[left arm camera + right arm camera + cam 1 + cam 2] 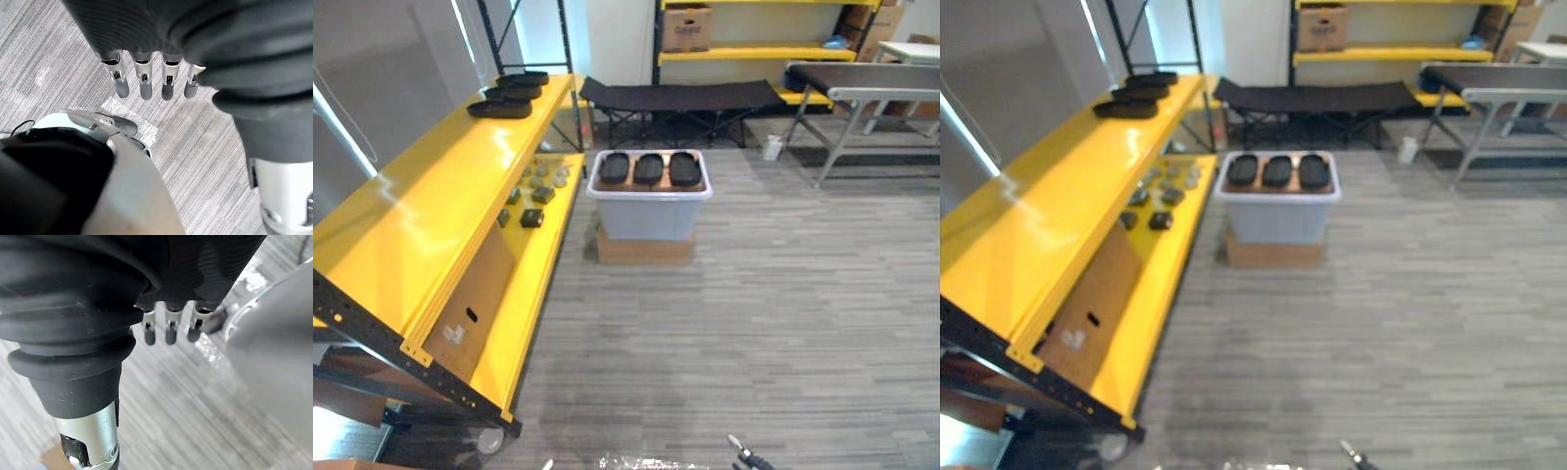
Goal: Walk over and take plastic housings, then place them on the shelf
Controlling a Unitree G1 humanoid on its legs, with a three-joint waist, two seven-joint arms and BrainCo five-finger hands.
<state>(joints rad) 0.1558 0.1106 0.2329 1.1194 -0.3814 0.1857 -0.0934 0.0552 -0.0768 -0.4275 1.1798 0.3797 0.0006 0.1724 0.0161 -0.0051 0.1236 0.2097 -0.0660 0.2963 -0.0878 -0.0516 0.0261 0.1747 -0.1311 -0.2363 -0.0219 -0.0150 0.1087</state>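
With the left hand (143, 81) and right hand (170, 332) hanging straight-fingered and empty, three plastic housings (648, 168) lie atop the grey bin (648, 219), probably light, rigid, smooth: grip across the narrow sides.

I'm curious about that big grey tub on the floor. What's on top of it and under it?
Three black plastic housings lie side by side on top of the tub. A flat cardboard box sits underneath. The tub's inside is covered.

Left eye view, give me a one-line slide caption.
Three black housings sit atop a pale bin beside the yellow shelf.
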